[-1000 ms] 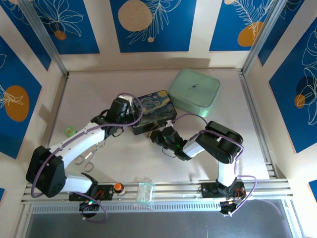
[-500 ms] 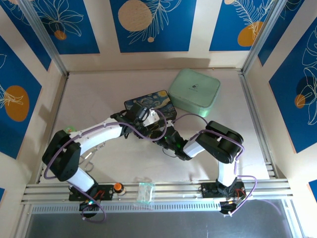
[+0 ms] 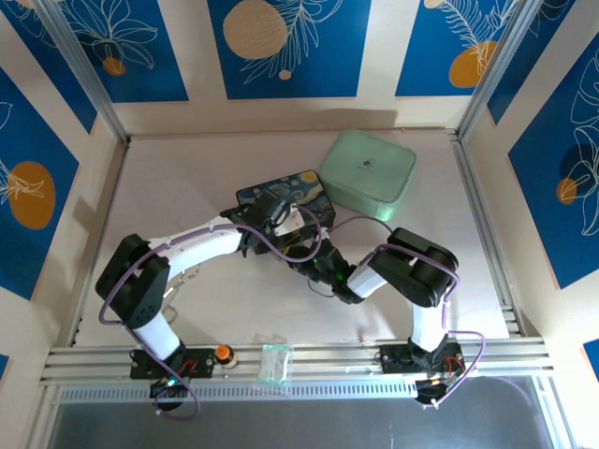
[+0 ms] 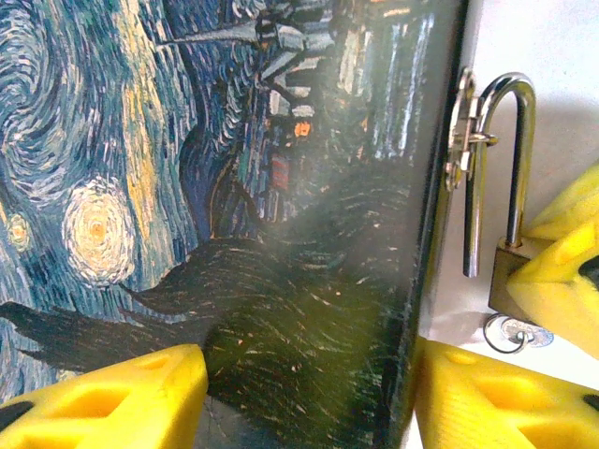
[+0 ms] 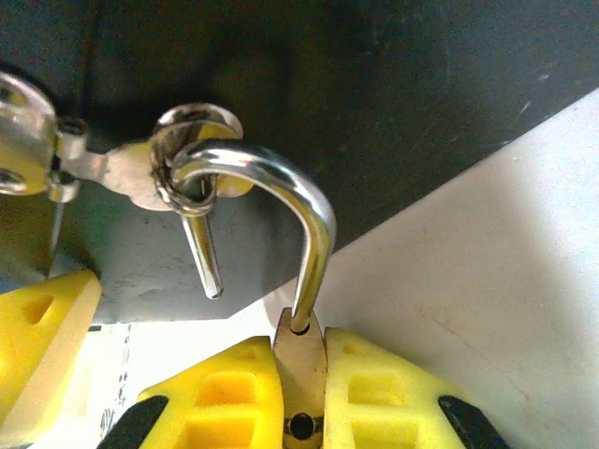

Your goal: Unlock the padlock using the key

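Right gripper [image 5: 300, 351]: closed tight on the padlock [image 4: 513, 267], with a yellow pad pressed to each flat side of the brass body.
Left gripper [image 4: 309, 369]: jaws partly apart, straddling the front edge of the painted box [image 4: 234, 187]. One finger sits over the lid and the other is down in front of the front wall, just beside the padlock. No clamping on anything is visible, and contact with the box cannot be told.
Padlock position: at the front wall of the painted box, hung from the clasp [image 4: 460, 140], with the body pointing away from the box and the shackle towards it.
Shackle [image 5: 307, 201]: sprung open. One leg is seated in the brass body. The other leg is out of it, its free end bare. The bend is hooked through the small ring of the clasp.
Key [image 4: 515, 333]: a pale sliver on a small silver ring, on the table [image 3: 187, 187] just below the padlock's body and between the two grippers' yellow fingers. Too small to tell whether it touches the lock.
Painted box position: mid-table in the top view, with swirled blue and yellow on the lid, just beside the green box [image 3: 367, 170] at its far right corner.
Arms: both bent inward, with the wrists meeting at the near side of the painted box.
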Controlling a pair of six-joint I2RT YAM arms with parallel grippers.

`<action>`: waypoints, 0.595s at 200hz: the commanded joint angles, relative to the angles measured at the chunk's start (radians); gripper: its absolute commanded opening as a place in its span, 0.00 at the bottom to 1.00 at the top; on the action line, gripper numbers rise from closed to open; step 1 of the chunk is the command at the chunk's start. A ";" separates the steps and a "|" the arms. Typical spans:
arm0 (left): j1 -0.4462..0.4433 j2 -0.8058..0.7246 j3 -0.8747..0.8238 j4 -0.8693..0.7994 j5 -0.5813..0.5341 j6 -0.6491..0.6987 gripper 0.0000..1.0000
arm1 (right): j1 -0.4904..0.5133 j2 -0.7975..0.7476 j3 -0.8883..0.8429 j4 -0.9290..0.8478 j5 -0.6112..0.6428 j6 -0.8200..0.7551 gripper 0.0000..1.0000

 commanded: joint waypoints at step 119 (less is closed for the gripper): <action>-0.016 0.040 -0.122 -0.025 0.004 0.033 0.50 | -0.054 0.209 -0.042 0.237 0.003 0.268 0.00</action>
